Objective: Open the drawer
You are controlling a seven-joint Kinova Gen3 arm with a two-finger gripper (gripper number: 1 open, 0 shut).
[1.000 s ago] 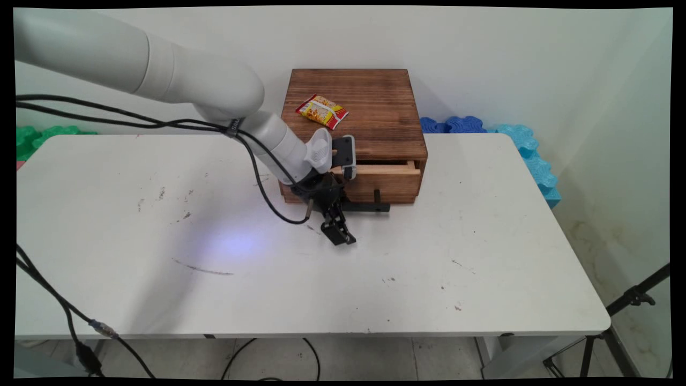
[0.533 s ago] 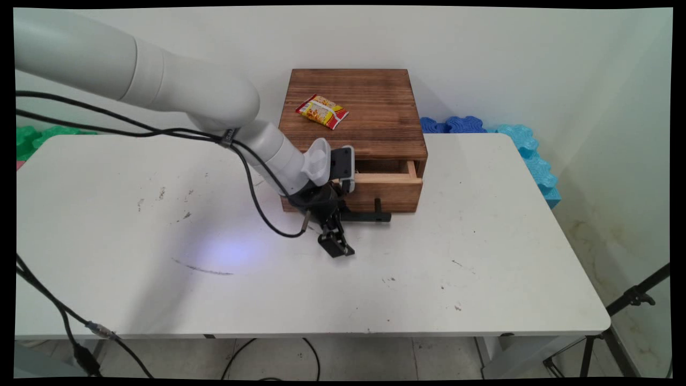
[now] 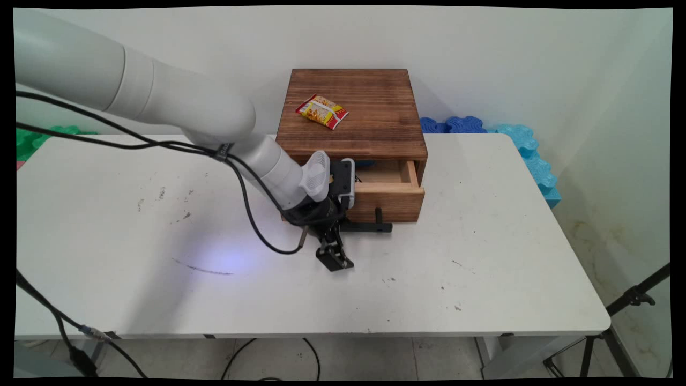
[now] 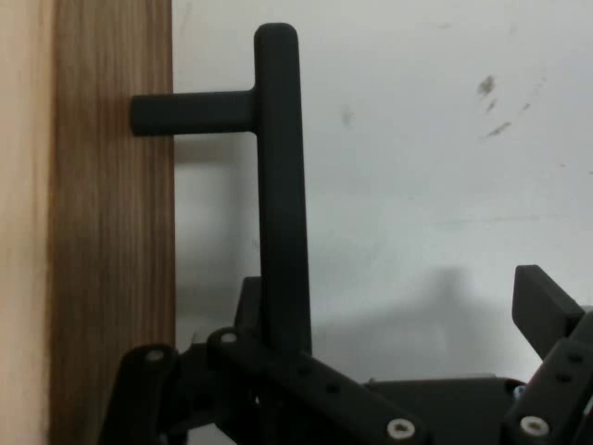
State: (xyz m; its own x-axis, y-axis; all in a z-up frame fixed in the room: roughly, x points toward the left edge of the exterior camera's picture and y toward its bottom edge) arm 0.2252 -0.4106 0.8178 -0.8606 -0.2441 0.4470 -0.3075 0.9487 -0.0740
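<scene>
Where the counter (image 3: 134, 257) meets the wall at far left, green foam pieces (image 3: 32, 138) show behind its edge. White top, scuffed: dark specks left of centre, a long grey streak nearer the front, a few more marks toward the right. Black cables hang from the arm and trail off the front left edge.

Pincer (image 3: 351, 244) sits low at centre, just in front of the wooden box (image 3: 353, 107). Fingers spread wide. One finger (image 3: 333, 260) rests near the counter top; the other lies by the black T-shaped handle (image 3: 375, 225) of the drawer (image 3: 388, 187). Hand view shows the handle bar (image 4: 281, 185) running down behind the linkage on one side, the other finger (image 4: 547, 311) well apart from it, so open, not clamped (actual contact with the bar cannot be made out).

Drawer stands partly pulled out of the box front, pale wood inside. Snack packet (image 3: 321, 111), yellow and red, lies flat on the box lid.

Right of the box, blue foam pieces (image 3: 514, 139) line the wall behind the counter's far edge. Black tripod leg (image 3: 632, 297) at lower right, on a tiled floor.
</scene>
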